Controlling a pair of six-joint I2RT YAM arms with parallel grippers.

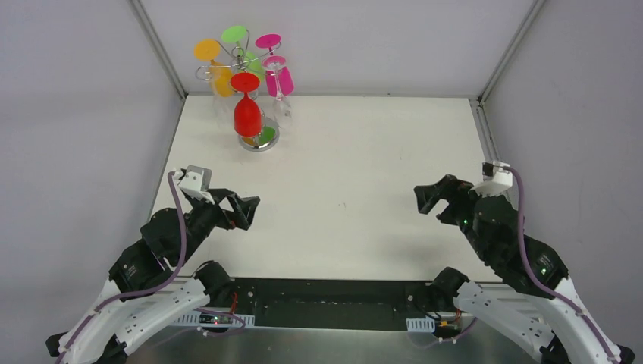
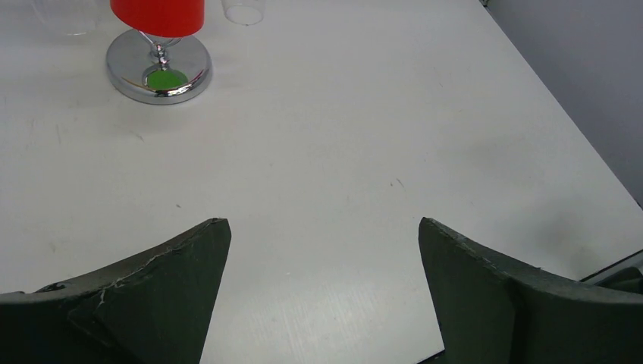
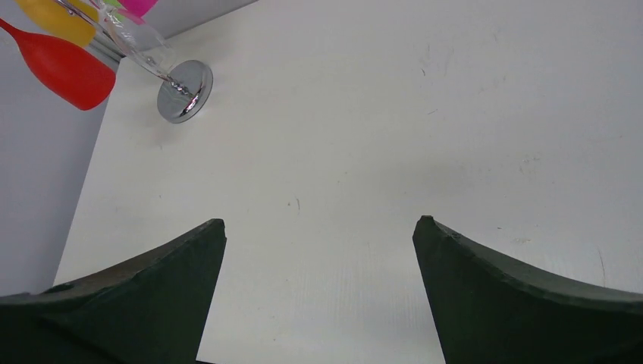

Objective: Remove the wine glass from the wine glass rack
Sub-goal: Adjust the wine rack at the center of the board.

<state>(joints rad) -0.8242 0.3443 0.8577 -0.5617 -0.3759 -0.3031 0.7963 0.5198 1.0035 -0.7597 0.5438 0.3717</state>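
The chrome wine glass rack (image 1: 258, 139) stands at the table's far left, and several wine glasses hang from it bowl down. The red wine glass (image 1: 248, 112) hangs nearest, with orange (image 1: 220, 76), green (image 1: 244, 57) and pink (image 1: 278, 76) ones behind. My left gripper (image 1: 247, 212) is open and empty, well short of the rack. Its wrist view shows the rack's mirrored base (image 2: 193, 72) and the red bowl (image 2: 158, 14) far ahead of the gripper (image 2: 324, 221). My right gripper (image 1: 425, 202) (image 3: 320, 221) is open and empty at the right, the rack's base (image 3: 184, 91) far off.
The white table (image 1: 356, 182) is closed in by grey walls on the left, right and back, with metal corner posts (image 1: 158, 45). The rack sits close to the back-left corner. A clear glass's rim (image 2: 243, 11) hangs beside the red one.
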